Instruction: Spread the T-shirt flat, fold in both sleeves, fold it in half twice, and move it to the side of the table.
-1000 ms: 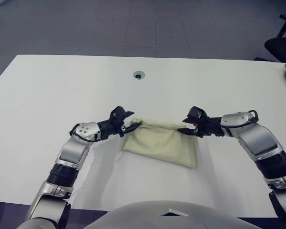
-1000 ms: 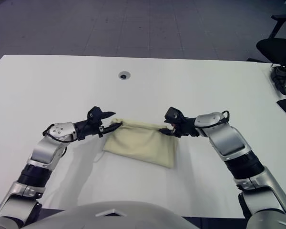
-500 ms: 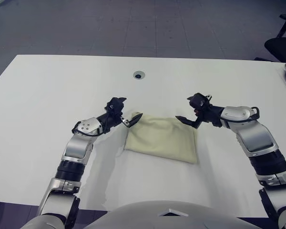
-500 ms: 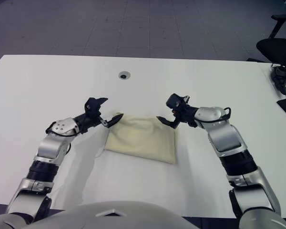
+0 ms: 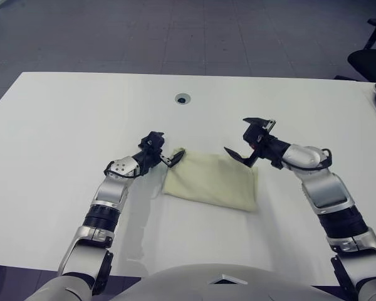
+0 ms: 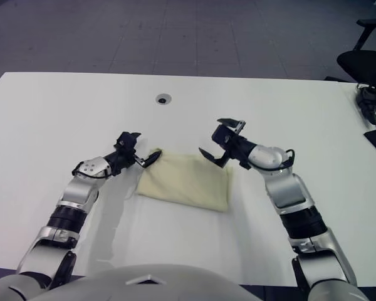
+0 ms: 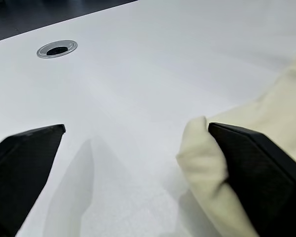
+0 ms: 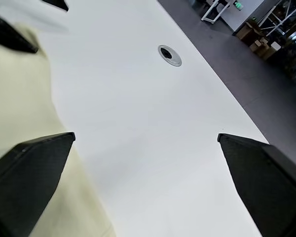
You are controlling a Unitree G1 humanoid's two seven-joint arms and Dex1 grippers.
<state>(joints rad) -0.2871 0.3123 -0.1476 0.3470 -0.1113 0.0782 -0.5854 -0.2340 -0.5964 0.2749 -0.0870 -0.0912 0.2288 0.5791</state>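
Observation:
The T-shirt [image 5: 211,180], pale yellow, lies folded into a small rectangle at the middle of the white table [image 5: 62,125]. My left gripper [image 5: 168,149] is open at the shirt's far left corner, and one finger [image 7: 256,168] rests against the cloth [image 7: 200,155] there. My right gripper [image 5: 247,138] is open and hovers just above the far right corner, with its lower finger [image 5: 235,155] near the fabric. The right wrist view has the shirt [image 8: 15,94] beside one finger [image 8: 29,168] and nothing between the two fingers.
A round cable grommet [image 5: 183,98] sits in the table beyond the shirt. A black office chair [image 5: 370,59] stands off the far right corner, and dark cables [image 6: 366,100] lie at the table's right edge. Bare tabletop surrounds the shirt.
Both grippers let go of the shirt's far corners and opened. The right one rose and drew inward; the left stayed at its corner. The shirt settled flat.

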